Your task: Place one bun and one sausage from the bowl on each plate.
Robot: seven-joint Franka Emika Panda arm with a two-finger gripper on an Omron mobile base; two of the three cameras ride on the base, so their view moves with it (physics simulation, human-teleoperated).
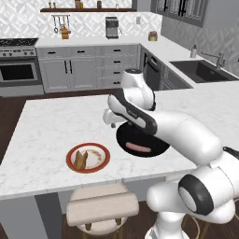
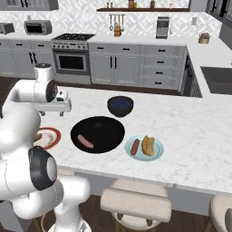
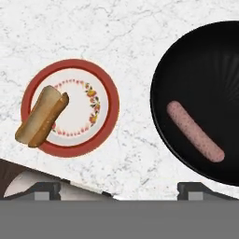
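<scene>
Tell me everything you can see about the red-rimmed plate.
The red-rimmed plate is small and round, cream in the middle with a ring of small floral marks. It lies flat on the white marble counter, beside but apart from the black bowl. One golden bun rests on it, overhanging the rim.

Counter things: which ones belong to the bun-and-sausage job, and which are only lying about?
Job: black bowl; sausage in it; red-rimmed plate with bun; blue plate with bun and sausage.
Lying about: dark-blue bowl; stools.
</scene>
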